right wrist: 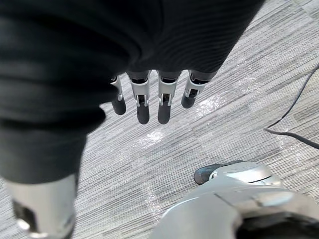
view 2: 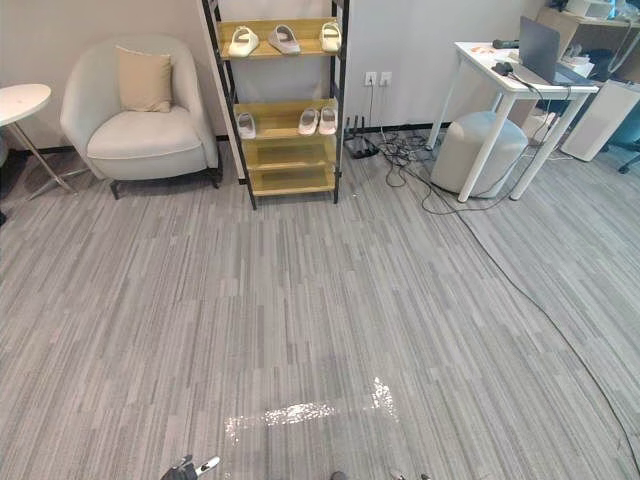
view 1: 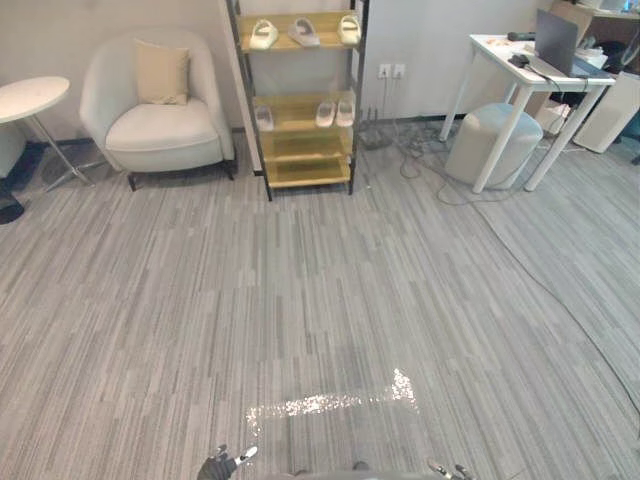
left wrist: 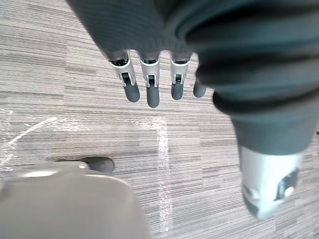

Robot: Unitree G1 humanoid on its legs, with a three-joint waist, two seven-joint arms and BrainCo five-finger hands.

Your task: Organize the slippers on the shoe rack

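Left eye view, shoe rack (view 1: 305, 172): upper centre of the frame, against the wall; dark uprights, wooden shelves.
Top shelf: three slippers in a row, apart from one another; left cream slipper (view 1: 263, 35), grey slipper (view 1: 304, 32) in the middle, right cream slipper (view 1: 349, 29).
Second shelf: single slipper (view 1: 264, 117) at the left end; pair of slippers (view 1: 326, 113) at the right end, just beside each other, toes toward the room.
Left hand (left wrist: 149, 82): low over the carpet (view 1: 320, 280), at the bottom edge of the frame, left of centre; fingers straight, side by side with small gaps, thumb held apart; grasps nothing.
Right hand (right wrist: 149, 97): at the bottom edge of the frame, right of centre; fingers straight and hanging, slightly spread, thumb apart; grasps nothing.
Separation: both hands well apart from the rack and the slippers.
Tape mark (view 1: 330, 402): shiny strip on the carpet, lower centre of the frame, between the hands and the rack.
Armchair (view 1: 160, 130): upper left, just beside the rack; cushion (view 1: 162, 72) upright against its back.
Round table (view 1: 30, 97): far upper left.
Desk (view 1: 500, 50): upper right; laptop (view 1: 555, 42) on top, pouf (view 1: 492, 140) beneath.
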